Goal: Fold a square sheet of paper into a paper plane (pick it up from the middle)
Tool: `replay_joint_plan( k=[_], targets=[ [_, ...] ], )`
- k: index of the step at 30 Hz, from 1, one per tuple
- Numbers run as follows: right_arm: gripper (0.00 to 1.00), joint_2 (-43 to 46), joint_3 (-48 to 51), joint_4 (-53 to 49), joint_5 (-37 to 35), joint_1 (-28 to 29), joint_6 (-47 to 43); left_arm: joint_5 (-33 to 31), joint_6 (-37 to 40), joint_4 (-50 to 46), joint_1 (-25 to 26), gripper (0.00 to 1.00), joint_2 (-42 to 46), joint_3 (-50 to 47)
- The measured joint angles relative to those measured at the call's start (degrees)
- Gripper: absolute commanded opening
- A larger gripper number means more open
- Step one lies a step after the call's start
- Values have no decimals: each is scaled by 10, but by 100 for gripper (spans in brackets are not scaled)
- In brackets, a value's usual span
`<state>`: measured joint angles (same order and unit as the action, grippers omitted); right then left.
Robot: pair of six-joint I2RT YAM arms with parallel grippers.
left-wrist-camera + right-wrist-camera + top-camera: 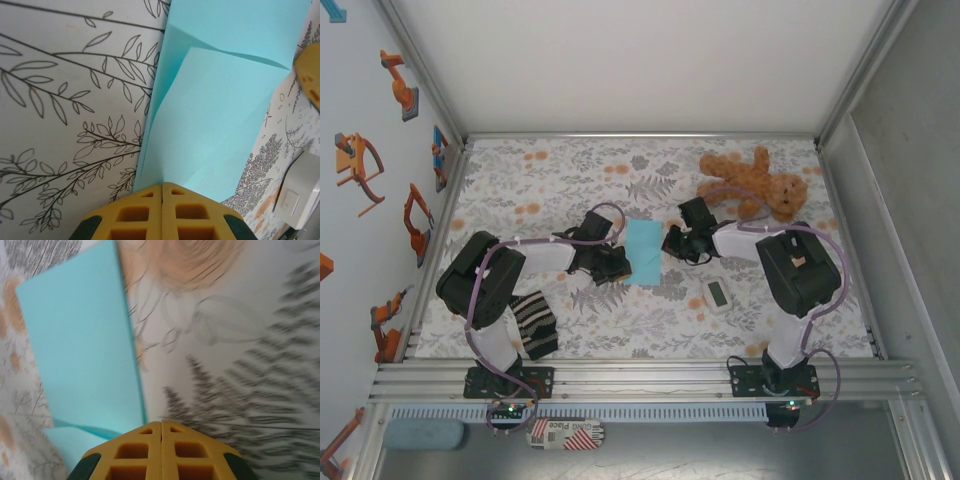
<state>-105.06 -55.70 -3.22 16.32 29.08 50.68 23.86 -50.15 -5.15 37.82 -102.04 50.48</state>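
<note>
The light-blue sheet of paper lies folded into a narrow strip on the floral table between my two grippers. In the left wrist view the paper shows a diagonal crease and a raised flap. My left gripper is shut, its tips resting on the paper's near left edge. The same gripper sits at the strip's lower left in the top view. My right gripper is shut, with its tips on the tablecloth just right of the paper's edge. From above the right gripper is beside the strip's right side.
A brown teddy bear lies at the back right. A small white gadget sits near the right arm, seen also as the gadget in the left wrist view. A black-and-cream striped cloth lies by the left arm's base.
</note>
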Motion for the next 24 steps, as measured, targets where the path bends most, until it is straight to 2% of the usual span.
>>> replay_joint_plan(
  k=[4,9,15,24],
  targets=[
    [0,32,0,-23,-20,-3,-14,1,0,0,0,0,-1,1],
    [0,75,-2,-23,-24,33,-27,2,0,-4,0,0,-3,4],
    [0,31,-10,-8,2,93,-23,3,0,-7,0,0,-3,5],
    [0,-16,-10,14,27,89,-12,2,0,-7,0,0,-3,5]
  ],
)
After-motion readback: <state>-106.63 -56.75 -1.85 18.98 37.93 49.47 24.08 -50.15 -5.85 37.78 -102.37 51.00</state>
